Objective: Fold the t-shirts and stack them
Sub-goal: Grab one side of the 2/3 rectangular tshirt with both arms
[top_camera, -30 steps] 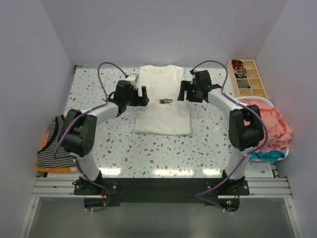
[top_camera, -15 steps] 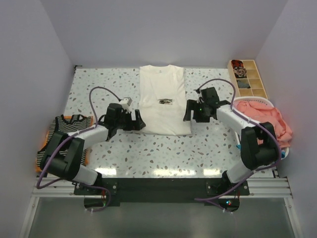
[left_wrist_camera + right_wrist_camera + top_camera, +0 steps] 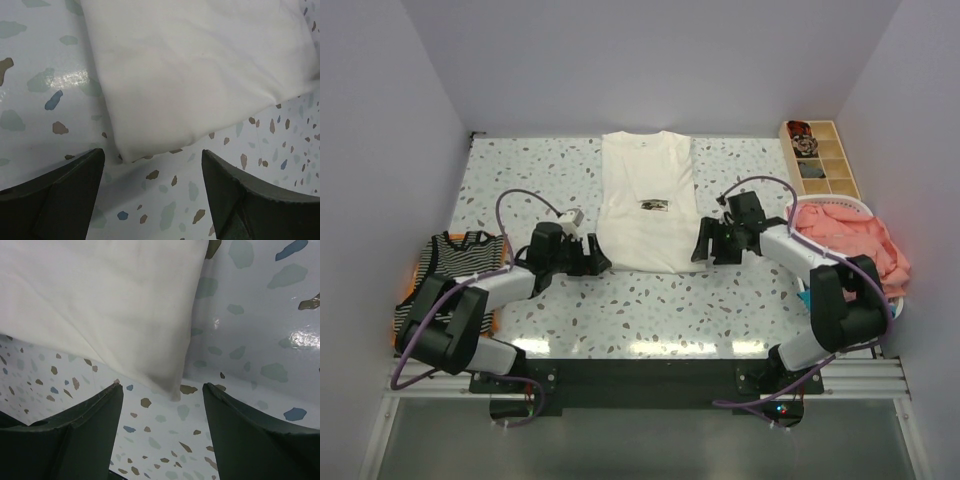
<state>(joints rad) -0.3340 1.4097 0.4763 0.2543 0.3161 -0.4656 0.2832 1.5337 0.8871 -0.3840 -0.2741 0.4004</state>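
A cream t-shirt (image 3: 648, 205) with a small chest print lies flat in the middle of the table, sleeves folded in, hem toward me. My left gripper (image 3: 597, 262) is open and empty, low over the table at the shirt's near left corner (image 3: 131, 152). My right gripper (image 3: 701, 252) is open and empty at the near right corner (image 3: 172, 390). Neither touches the cloth. A black-and-white striped tee (image 3: 435, 280) lies on an orange one (image 3: 420, 335) at the left edge. Coral-pink tees (image 3: 855, 245) and a blue one (image 3: 860, 313) fill a basket on the right.
A compartmented wooden tray (image 3: 820, 155) stands at the back right. The white basket (image 3: 845, 205) sits at the right edge. Grey walls close in the back and sides. The speckled tabletop (image 3: 650, 310) lies bare between the shirt and the arm bases.
Both grippers have moved from the shirt's upper sides down toward me along its edges and lowered to its near corners. The shirt has not moved.
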